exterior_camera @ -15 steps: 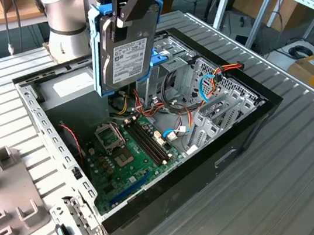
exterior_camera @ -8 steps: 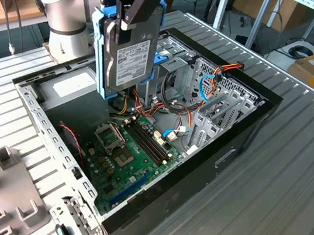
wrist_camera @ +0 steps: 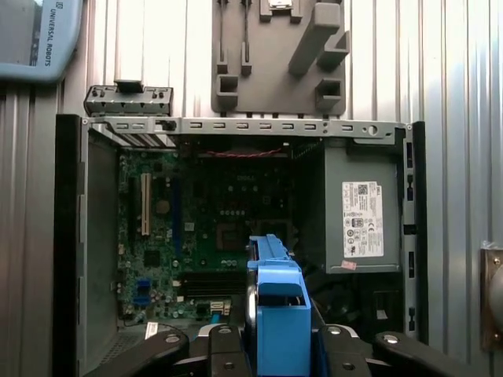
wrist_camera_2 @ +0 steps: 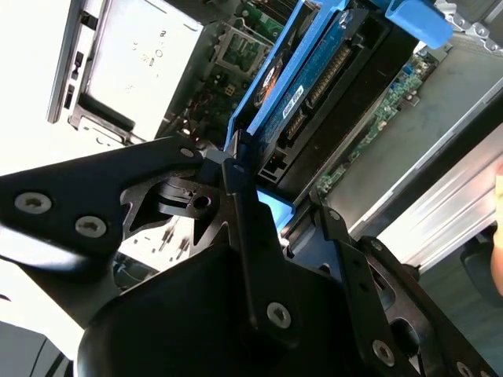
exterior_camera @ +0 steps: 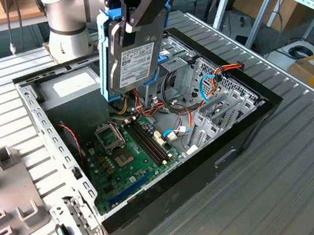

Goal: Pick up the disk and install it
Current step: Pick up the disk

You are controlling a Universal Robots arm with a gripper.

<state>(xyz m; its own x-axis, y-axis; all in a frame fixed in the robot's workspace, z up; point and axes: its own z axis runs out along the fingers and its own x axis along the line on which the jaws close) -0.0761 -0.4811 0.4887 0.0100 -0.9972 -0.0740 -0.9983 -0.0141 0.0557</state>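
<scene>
Disk [exterior_camera: 135, 61] — likely stiff, hefty, shock-fragile; gripper [exterior_camera: 133, 17] clenched on its flat faces, the sensible hold — upright above far end of computer case [exterior_camera: 211, 165].

Quick headcount from my end: I see one disk [exterior_camera: 137, 61], one hand [exterior_camera: 135, 15], one open PC case [exterior_camera: 212, 168] with one motherboard [exterior_camera: 129, 151] and one grey power-supply box [exterior_camera: 72, 86], plus one grey fixture plate [exterior_camera: 10, 204] on the one counter [exterior_camera: 308, 177].
</scene>
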